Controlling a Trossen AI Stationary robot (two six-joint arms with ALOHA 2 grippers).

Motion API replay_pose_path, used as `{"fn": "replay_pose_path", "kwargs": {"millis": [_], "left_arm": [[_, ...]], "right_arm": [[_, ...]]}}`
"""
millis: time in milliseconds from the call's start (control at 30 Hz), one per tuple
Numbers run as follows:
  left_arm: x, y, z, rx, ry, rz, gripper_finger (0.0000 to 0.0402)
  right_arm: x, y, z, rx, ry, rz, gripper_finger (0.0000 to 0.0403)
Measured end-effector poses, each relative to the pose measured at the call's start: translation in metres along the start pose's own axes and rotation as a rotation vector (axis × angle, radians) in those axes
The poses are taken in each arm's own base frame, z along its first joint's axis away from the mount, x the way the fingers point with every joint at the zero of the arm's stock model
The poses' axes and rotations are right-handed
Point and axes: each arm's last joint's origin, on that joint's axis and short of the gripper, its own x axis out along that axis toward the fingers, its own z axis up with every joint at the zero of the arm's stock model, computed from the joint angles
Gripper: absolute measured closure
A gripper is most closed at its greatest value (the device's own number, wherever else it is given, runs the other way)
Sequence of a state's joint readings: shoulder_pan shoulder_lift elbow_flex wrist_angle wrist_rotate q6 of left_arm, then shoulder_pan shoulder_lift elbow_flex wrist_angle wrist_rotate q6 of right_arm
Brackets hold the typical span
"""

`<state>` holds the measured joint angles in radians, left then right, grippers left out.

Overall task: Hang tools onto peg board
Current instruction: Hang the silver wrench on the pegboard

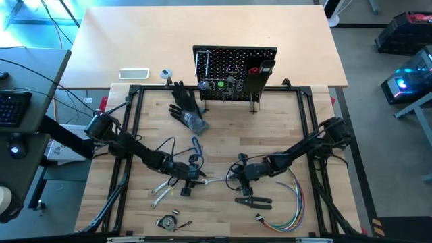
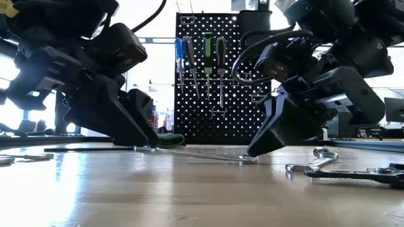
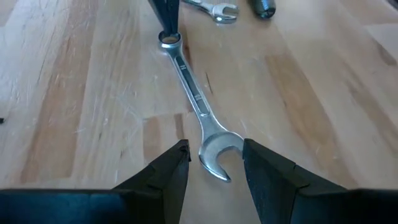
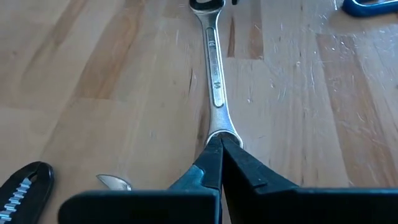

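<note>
Silver wrench is tilted, its open-jaw end raised off the table, lower centre of the high view, long axis roughly left-right across the frame. Open-jaw end points toward the left arm, ring end toward the right arm.

Left gripper sits low at the open-jaw end. In the left wrist view its two fingers stand apart on either side of the wrench's open end, not closed on it; whether they touch the metal I can't tell.

Right gripper is at the ring end, fingers pressed together. In the right wrist view the closed tips meet right at the ring end of the wrench; a real pinch on the metal isn't clear. Low view: the right gripper's tip is down on the table at the ring end, the shaft looks slightly sloped down toward it.

Peg board stands upright at upper centre of the high view, screwdrivers hanging on it in the low view.

Another wrench lies lower left; dark-handled pliers lie lower right of centre, coloured wires beside them. Black glove is left of the board.
</note>
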<state>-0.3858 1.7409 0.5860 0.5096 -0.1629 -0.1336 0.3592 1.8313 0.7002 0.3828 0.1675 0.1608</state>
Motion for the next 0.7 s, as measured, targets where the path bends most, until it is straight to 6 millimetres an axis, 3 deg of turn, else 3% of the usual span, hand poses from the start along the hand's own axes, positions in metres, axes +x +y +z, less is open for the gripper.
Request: {"fn": "replay_pose_path", "kwargs": {"millis": [400,700], "left_arm": [[0.002,0.015,0.004,-0.168,0.002,-0.093,0.0256],[0.003,0.03,0.005,-0.334,0.053,-0.281,0.0256]], "right_arm": [[0.0,0.0,-0.001,0.017,0.007,0.012,0.0403],[0.0,0.0,-0.001,0.014,0.008,0.009,0.0403]]}}
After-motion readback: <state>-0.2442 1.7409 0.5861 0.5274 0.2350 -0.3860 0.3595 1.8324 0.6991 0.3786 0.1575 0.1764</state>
